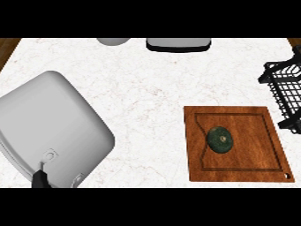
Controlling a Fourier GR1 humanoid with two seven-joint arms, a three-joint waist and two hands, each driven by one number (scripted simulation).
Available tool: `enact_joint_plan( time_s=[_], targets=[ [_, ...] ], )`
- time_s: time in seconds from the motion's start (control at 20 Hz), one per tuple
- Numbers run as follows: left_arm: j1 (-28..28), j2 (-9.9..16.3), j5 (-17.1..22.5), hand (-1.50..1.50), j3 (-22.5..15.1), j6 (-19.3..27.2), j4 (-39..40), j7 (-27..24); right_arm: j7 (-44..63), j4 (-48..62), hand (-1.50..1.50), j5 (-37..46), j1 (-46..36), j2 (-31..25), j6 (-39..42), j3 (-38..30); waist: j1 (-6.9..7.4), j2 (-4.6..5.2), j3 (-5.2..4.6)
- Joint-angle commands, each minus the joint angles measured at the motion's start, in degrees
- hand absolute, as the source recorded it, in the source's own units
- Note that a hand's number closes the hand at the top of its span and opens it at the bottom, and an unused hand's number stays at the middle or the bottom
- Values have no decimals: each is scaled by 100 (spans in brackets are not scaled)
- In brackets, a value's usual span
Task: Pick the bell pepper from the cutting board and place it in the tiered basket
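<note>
1. White marble forms the surface (pixel 152 79), with brown wood floor seen past its left and right edges.
2. Dark green and round, the pepper (pixel 220 139) is seen lying on the board (pixel 244 170), left of the board's centre and inside its routed groove — its stem end is turned upward.
3. The board, of reddish-brown wood, is laid at the surface's right side, near the lower edge of the view.
4. The basket (pixel 289 90), made of black wire, is stood just beyond the board's upper right corner and is cut off by the right edge.
5. A large grey forearm (pixel 48 128) is shown at the left, filling much of that side; only a small black part of the left hand (pixel 40 178) is seen at its lower end, and the state of its fingers cannot be told.
6. The right hand is not seen at all.
7. At the far edge, a pale round object (pixel 114 41) and a white, dark-rimmed object (pixel 178 44) are partly visible — neither can be identified.
</note>
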Motion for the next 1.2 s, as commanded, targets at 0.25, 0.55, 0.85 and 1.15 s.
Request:
enact_joint_plan(
  time_s=[0.25, 0.55, 0.85, 1.15],
  targets=[
    [-180, 26, 88, 0, 187, -213, 343, -21, -40, 1940, 150, -205, 176, -420, -1404, -164, 3, 25, -14],
    [400, 108, -15, 0, 74, -222, -319, 83, -145, 2720, 150, -612, 203, -372, -2571, -247, 31, 13, -11],
    [-130, -84, 12, 0, 177, -205, 395, -95, -699, 2821, -150, -1948, 179, -86, -3578, -1092, -22, 29, -8],
    [38, -18, -35, 0, 149, -238, 73, 72, -1401, 3062, -150, -2626, -141, -68, -4821, -1057, 41, 23, -10]
  ],
)
